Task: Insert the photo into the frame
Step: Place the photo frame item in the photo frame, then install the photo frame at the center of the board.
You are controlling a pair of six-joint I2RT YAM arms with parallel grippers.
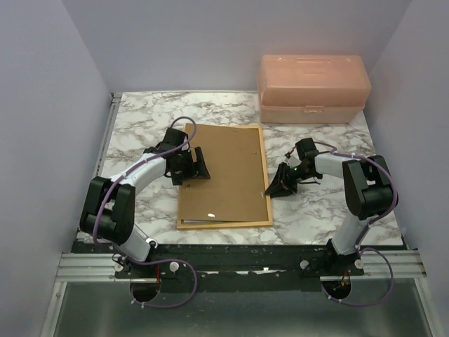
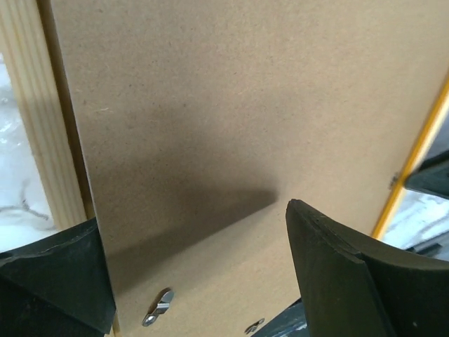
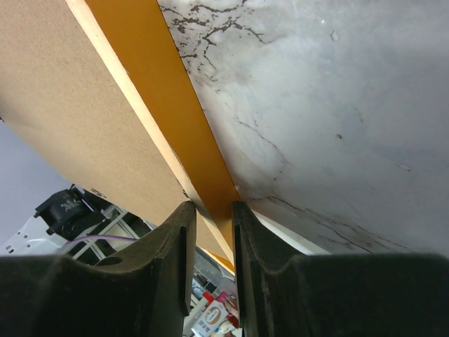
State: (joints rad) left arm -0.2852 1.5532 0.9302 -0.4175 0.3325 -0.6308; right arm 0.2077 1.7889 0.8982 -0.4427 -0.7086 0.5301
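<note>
Covering the frame (image 1: 224, 225) nipped by the right claw (image 3: 210, 217), the backing board (image 1: 224, 175) is judged unfastened below the gaping, empty left claw (image 2: 189, 246).

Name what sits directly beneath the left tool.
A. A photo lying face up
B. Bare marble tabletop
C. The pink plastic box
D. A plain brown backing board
D: in the left wrist view the left tool stands open over the plain brown backing board, which lies askew on the frame.
</note>
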